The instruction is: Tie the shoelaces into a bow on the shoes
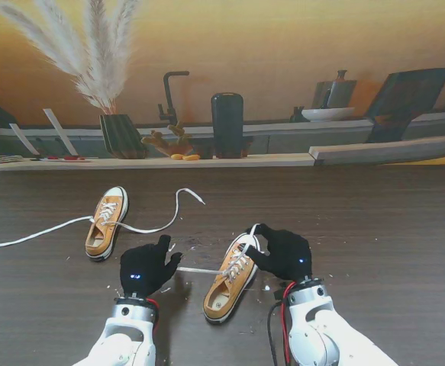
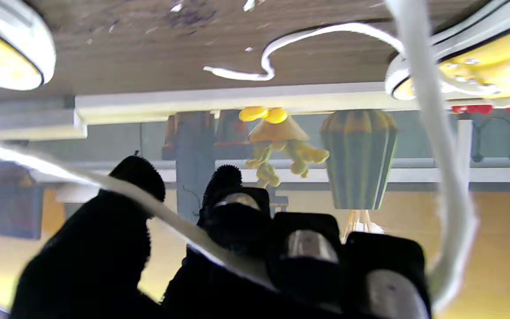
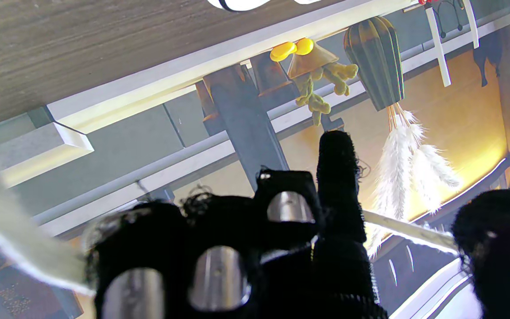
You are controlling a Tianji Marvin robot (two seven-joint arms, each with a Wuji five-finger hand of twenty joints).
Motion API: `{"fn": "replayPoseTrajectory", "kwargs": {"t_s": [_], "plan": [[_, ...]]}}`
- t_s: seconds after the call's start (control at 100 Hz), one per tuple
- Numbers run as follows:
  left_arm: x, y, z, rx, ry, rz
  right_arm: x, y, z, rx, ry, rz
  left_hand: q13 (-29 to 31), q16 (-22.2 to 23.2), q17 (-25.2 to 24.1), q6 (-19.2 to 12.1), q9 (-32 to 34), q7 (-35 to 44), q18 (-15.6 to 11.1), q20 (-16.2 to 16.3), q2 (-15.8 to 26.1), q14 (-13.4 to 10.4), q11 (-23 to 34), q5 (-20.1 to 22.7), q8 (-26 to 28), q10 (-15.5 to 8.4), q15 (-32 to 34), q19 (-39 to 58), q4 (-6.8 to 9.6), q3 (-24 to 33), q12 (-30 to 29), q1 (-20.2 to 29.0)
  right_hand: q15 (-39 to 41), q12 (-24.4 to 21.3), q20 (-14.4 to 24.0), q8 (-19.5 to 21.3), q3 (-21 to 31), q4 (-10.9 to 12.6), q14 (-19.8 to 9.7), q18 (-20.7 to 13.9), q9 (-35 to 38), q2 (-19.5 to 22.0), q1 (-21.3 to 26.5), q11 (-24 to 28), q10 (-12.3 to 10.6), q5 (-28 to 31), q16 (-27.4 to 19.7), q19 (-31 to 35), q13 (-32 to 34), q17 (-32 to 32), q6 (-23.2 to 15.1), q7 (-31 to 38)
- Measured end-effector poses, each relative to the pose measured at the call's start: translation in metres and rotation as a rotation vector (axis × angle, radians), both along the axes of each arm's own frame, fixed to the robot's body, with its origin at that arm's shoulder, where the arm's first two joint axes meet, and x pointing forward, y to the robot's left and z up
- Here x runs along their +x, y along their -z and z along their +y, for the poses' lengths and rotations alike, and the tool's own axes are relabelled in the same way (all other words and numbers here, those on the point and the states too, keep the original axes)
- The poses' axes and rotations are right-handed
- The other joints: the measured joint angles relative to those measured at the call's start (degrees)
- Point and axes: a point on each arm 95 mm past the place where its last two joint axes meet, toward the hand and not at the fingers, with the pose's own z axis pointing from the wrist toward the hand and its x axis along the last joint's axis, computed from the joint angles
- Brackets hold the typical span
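Observation:
Two yellow sneakers lie on the dark table. The near shoe [image 1: 232,278] sits between my hands, its toe pointing away from me. My left hand [image 1: 146,267] is shut on one white lace end [image 1: 199,270], pulled taut to the left of that shoe; in the left wrist view this lace [image 2: 171,217] crosses between thumb and fingers [image 2: 233,212]. My right hand [image 1: 283,253] is closed on the other lace [image 1: 253,232] at the shoe's toe; that lace [image 3: 405,230] runs from my fingers to the thumb. The second shoe [image 1: 106,223] lies farther left, untied.
The second shoe's loose laces [image 1: 31,235] trail far left and curl right across the table [image 1: 375,221]. Small white flecks lie scattered around the near shoe. A wooden ledge [image 1: 207,161] along the far edge carries a ribbed vase [image 1: 121,136] and a dark box [image 1: 227,124].

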Motion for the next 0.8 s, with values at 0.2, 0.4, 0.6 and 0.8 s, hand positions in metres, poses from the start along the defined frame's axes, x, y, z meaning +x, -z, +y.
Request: {"fn": "replayPoseTrajectory", "kwargs": {"t_s": [0.2,0.4,0.6,0.8], "plan": [[-0.002,-0.002,0.003,0.172,-0.052,0.114,0.000,0.000,-0.002,-0.010,0.004,0.002,0.0,0.0,0.0,-3.3,-1.4,2.6,-2.4,-4.2,-4.3,-2.0,-2.0,-0.1,0.5,-1.4,-3.9,0.0,1.92,0.0,0.0,4.0,0.0,0.0,0.0,0.0,1.5,0.0,0.0,0.0,0.0,-0.9,0.0,0.0,0.1,0.0,0.0,0.0,0.0,0.0,0.0,0.0],[-0.015,-0.015,-0.002,0.269,-0.091,0.347,0.000,0.000,-0.003,-0.028,0.008,0.007,0.0,0.0,0.0,-6.6,-4.1,5.5,-3.9,-7.1,-5.0,-3.3,-3.5,-0.3,2.2,-1.9,-8.1,0.0,4.92,0.3,0.0,7.5,0.0,0.0,0.0,0.0,1.5,0.0,0.1,0.0,0.0,-1.5,1.2,0.0,0.1,0.0,0.0,0.0,0.0,0.0,0.0,0.0],[-0.028,-0.024,-0.007,0.305,-0.066,0.586,0.000,0.000,-0.004,-0.030,0.008,0.009,0.0,0.0,-0.1,-6.7,-5.2,9.1,-5.1,-8.9,-4.9,-4.0,-4.1,-0.5,5.9,-2.0,-10.4,-0.4,5.46,0.2,1.0,9.4,0.0,0.0,0.0,0.0,1.5,0.0,0.1,0.0,0.0,-1.5,1.7,0.0,0.1,0.0,0.0,0.0,0.0,0.0,0.0,0.0],[-0.036,-0.031,-0.017,0.045,0.151,0.828,-0.001,-0.001,-0.005,-0.033,0.007,0.005,0.0,0.0,-0.3,-6.7,-5.8,12.4,-5.1,-9.7,-4.9,-4.4,-4.4,-1.0,8.4,-2.0,-11.7,-0.6,5.55,0.1,1.5,10.5,0.0,0.0,0.0,0.0,2.0,0.0,0.1,0.0,0.0,-1.6,1.7,0.0,0.1,0.0,0.0,0.0,0.0,0.0,0.0,-0.1]]}}
